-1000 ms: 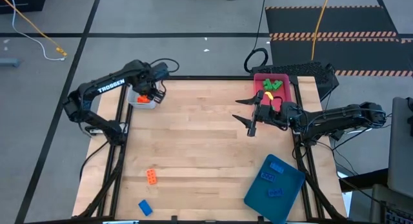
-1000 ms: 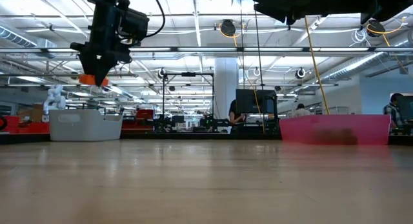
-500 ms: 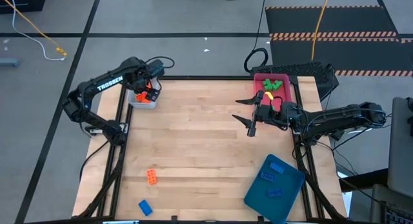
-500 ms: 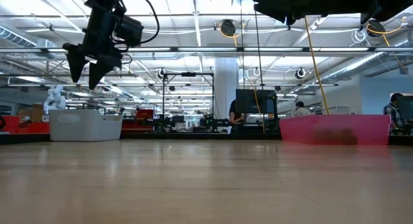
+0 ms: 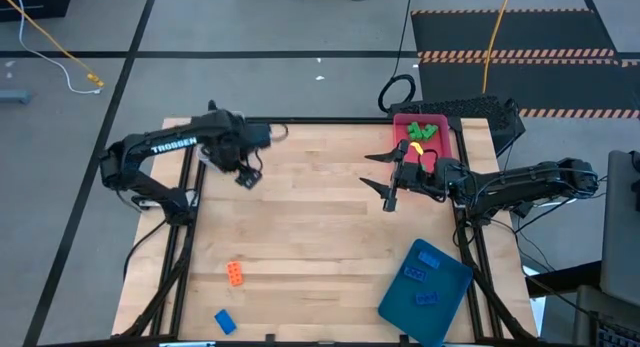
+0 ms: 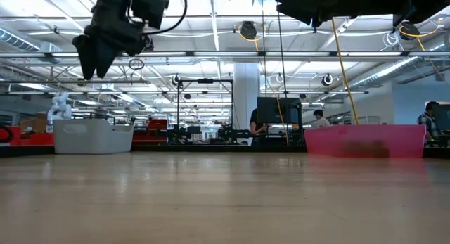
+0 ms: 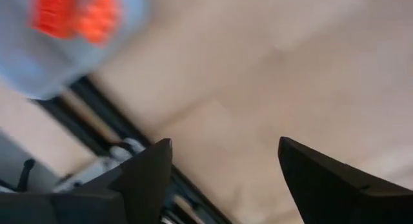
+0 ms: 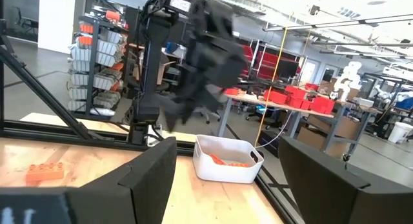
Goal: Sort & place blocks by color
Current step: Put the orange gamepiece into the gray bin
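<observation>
1. My left gripper hangs above the table, just beside the white tray at the far left corner; my fingers stand apart, holding nothing.
2. My right gripper waits beside the pink tray, fingers spread and empty.
3. In the white tray I see orange blocks; I cannot count them.
4. One orange block lies loose on the table, well nearer the front edge than the white tray.
5. One blue block lies loose, just beyond that orange one toward the front edge.
6. The dark-teal tray holds three blue blocks.
7. The pink tray holds green blocks, number unclear, plus one yellow piece.
</observation>
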### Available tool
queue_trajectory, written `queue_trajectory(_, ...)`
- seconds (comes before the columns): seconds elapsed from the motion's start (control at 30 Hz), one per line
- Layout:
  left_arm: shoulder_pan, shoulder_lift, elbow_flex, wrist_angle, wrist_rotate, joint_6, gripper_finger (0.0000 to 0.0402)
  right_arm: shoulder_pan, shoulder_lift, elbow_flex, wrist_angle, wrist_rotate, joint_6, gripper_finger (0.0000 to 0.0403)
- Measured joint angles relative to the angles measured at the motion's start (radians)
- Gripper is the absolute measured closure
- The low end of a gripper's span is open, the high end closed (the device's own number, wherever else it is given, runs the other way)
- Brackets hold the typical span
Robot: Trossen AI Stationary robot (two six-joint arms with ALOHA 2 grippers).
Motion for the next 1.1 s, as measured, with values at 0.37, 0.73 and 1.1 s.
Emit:
queue_trajectory(0.37,-0.516,0.0,0.0,-0.01,0.153,-0.418,0.0119,0.0,0.0,0.0,-0.042,0.0,0.01,0.0138)
queue_trajectory(0.73,-0.881,0.0,-0.016,0.207,0.163,-1.0,0.0114,0.0,0.0,0.0,-0.029,0.0,0.028,0.0138)
queue_trajectory(1.1,-1.034,0.0,-0.266,0.513,0.157,-1.292,0.0114,0.0,0.0,0.0,0.049,-0.001,-0.007,0.0138)
